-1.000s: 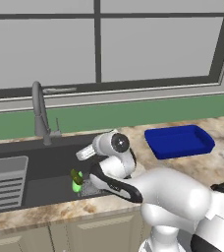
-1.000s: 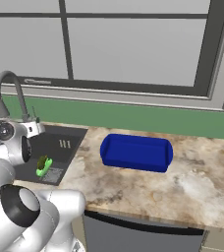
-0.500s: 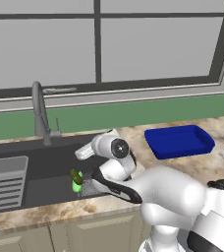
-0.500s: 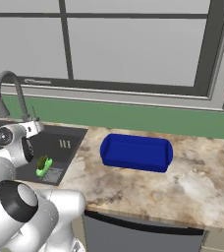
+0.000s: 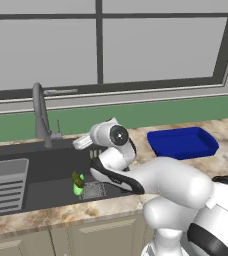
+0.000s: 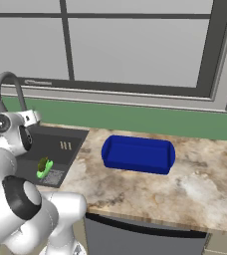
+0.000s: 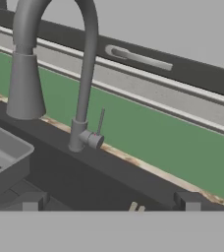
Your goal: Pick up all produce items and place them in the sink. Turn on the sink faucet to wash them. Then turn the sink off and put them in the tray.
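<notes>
Down in the sink point(image 5: 51, 165), both produce items point(image 5: 78, 183) are lying beside the drain grate while the pincer point(image 7: 109, 204), gaping wide and empty, is facing the faucet point(image 7: 79, 74); approaching crooked, a finger could be missing the slim lever point(image 7: 100, 122).

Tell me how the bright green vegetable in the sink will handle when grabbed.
The bright green vegetable looks slim and rounded, so it may roll on the sink floor. Its smooth skin could slip. The darker vegetable touching it may shift too.
</notes>
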Controlling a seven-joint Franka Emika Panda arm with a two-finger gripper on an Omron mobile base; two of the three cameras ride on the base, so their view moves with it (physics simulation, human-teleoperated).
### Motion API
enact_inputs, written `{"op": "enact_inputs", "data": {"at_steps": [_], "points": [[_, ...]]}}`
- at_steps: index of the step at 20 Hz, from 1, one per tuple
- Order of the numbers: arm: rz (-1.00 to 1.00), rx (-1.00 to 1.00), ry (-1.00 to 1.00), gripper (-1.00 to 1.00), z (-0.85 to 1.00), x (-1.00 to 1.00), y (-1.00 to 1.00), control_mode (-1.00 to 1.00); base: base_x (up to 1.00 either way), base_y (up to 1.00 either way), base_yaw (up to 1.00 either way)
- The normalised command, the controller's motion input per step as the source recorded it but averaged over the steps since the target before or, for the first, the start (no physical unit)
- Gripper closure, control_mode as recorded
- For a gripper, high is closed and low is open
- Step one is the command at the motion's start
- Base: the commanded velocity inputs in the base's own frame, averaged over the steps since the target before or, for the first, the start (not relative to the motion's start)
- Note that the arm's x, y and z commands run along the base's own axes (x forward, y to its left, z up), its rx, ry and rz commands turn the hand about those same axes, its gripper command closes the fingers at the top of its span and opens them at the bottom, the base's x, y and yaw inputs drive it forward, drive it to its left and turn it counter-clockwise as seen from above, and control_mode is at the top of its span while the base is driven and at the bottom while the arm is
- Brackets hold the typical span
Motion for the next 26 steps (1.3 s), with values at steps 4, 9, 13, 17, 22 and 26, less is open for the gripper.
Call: {"op": "enact_inputs", "data": {"at_steps": [4,9,13,17,22,26], "points": [[0.0,0.0,0.0,-1.0,-0.06,0.33,0.18,-1.0,0.0,0.0,0.0],[0.0,0.0,0.0,-1.0,-0.12,0.26,0.15,-1.0,0.0,0.0,0.0],[0.0,0.0,0.0,-1.0,-0.05,0.22,0.1,-1.0,0.0,0.0,0.0],[0.01,0.01,0.0,-1.0,-0.08,0.09,0.01,-1.0,0.0,0.0,0.0],[0.0,0.02,0.0,-1.0,-0.08,0.12,0.0,-1.0,0.0,0.0,0.0],[0.01,0.04,0.0,-1.0,-0.1,0.1,0.0,-1.0,0.0,0.0,0.0]]}}
